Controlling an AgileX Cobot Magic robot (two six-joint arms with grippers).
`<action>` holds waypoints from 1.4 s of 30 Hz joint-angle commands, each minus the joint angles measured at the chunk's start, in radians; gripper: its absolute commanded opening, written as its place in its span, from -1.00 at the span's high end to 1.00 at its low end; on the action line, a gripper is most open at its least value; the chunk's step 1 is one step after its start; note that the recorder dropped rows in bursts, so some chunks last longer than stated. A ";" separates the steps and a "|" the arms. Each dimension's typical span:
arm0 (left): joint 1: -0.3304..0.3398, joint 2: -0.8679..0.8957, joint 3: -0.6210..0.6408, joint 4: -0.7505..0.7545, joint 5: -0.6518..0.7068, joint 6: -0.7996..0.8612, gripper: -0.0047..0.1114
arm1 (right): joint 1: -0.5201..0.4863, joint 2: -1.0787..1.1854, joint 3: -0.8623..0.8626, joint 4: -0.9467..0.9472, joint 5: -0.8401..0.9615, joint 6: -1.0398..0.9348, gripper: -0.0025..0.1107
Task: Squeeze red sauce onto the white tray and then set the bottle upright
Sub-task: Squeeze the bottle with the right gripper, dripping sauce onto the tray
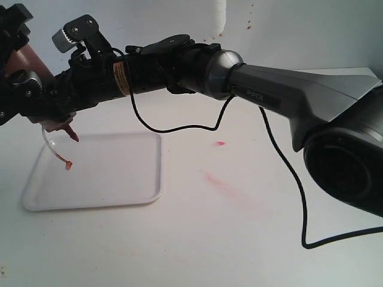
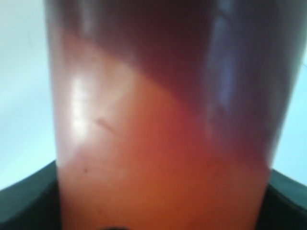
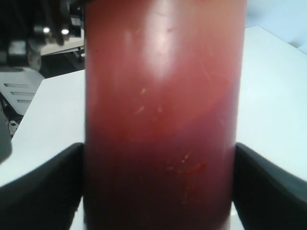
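The red-tinted bottle (image 1: 29,60) is held in the air at the far left of the exterior view, tilted with its red nozzle (image 1: 73,136) pointing down over the white tray (image 1: 114,173). Its thin tether curves down to a small red tip cap (image 1: 68,165) hanging just over the tray's left part. My right gripper (image 1: 52,100) reaches across and is closing around the bottle (image 3: 160,110), with dark fingers (image 3: 43,187) on both sides. My left gripper (image 1: 15,81) grips the bottle (image 2: 158,143), which fills its view. No clear blob of red sauce shows on the tray.
A small red spot (image 1: 220,143) and a faint pink smear (image 1: 224,184) mark the white table to the right of the tray. The right arm's black cable (image 1: 287,173) loops down across the table. The right arm's big base (image 1: 347,155) fills the right side.
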 commanded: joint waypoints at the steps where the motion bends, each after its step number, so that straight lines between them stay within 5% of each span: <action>1: -0.001 -0.006 -0.013 0.001 0.000 -0.007 0.92 | 0.006 -0.006 -0.010 0.033 -0.003 0.001 0.01; 7: -0.001 -0.006 -0.013 0.001 0.000 -0.007 0.92 | 0.006 -0.006 -0.010 0.033 -0.003 -0.031 0.95; 42: -0.001 -0.006 -0.013 0.001 0.004 -0.011 0.92 | 0.006 -0.006 -0.010 0.104 -0.007 -0.028 0.96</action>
